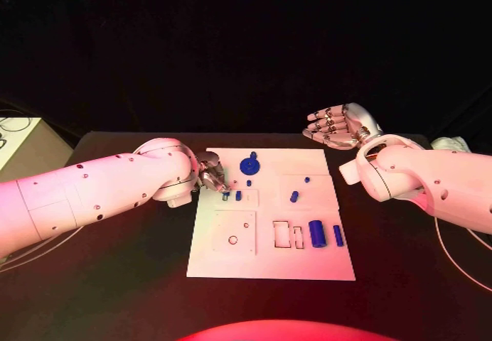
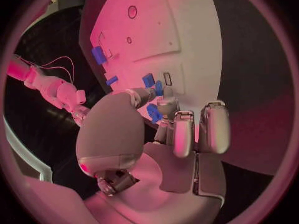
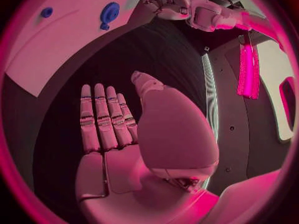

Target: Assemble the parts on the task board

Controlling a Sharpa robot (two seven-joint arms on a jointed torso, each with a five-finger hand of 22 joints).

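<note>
- Small blue plastic part (image 2: 154, 113), a short piece at the left edge of the white rectangular task board (image 1: 308, 263): it sits at the fingertips of the silver left hand (image 1: 212, 172), pinched between the thumb and a finger as the left wrist view shows it.
- Position on the board: at about 10 o'clock from the board's centre, with the round blue disc-shaped part (image 1: 249, 166) just beyond it toward 1 o'clock.
- Long axis: too small and too covered by the fingers to tell.
- Nearer hand: the left, already touching the part; the coming move is judged to be seating it in the board below.
- Silver right hand (image 1: 338, 126): fingers straight and spread, holding nothing, off the board's far right corner at about 1 o'clock, well apart from the part.
- Two blue cylindrical parts (image 1: 318, 234) lie at about 4 o'clock, untouched.
</note>
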